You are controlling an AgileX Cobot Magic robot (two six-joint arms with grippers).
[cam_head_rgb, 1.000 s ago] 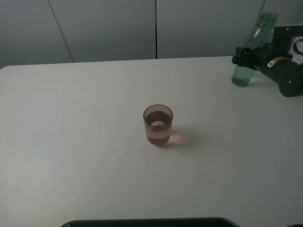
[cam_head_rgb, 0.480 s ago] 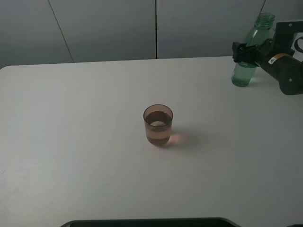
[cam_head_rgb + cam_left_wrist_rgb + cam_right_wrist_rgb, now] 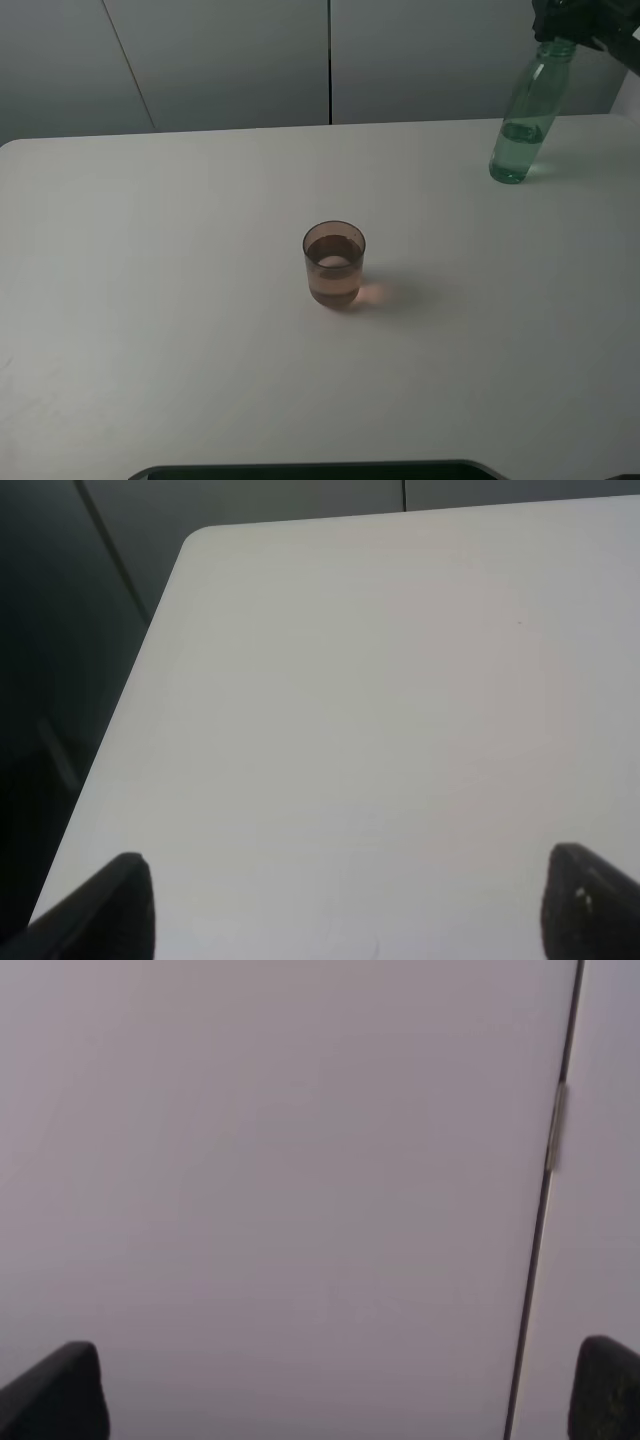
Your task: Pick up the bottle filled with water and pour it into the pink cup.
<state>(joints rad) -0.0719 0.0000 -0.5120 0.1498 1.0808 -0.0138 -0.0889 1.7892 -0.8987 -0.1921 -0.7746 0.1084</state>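
Bench point(image 3: 180, 330), white and broad, is filling most of what I am seeing from the high camera, with grey wall panels point(image 3: 230, 60) standing behind it. I am seeing the pink cup point(image 3: 334, 264) sitting upright near the middle of the bench, with liquid showing inside it and a faint pink glow falling on the surface just beside it. I am finding the bottle point(image 3: 525, 118), green and translucent, standing at the far right of the bench, well apart from the cup, leaning slightly, with some water showing in its lower part. The right tool point(image 3: 572, 22) is showing as a dark shape at the top right edge of the high view, right at the bottle's neck; I cannot tell from there whether it is touching the bottle. In the right wrist view I am looking at plain grey wall with a thin vertical seam point(image 3: 545, 1210), and the two dark fingertips point(image 3: 55, 1395) are sitting at opposite edges, spread wide with nothing between them. In the left wrist view the left tool's fingertips point(image 3: 100, 905) are likewise standing wide apart over bare bench near its rounded corner, holding nothing.
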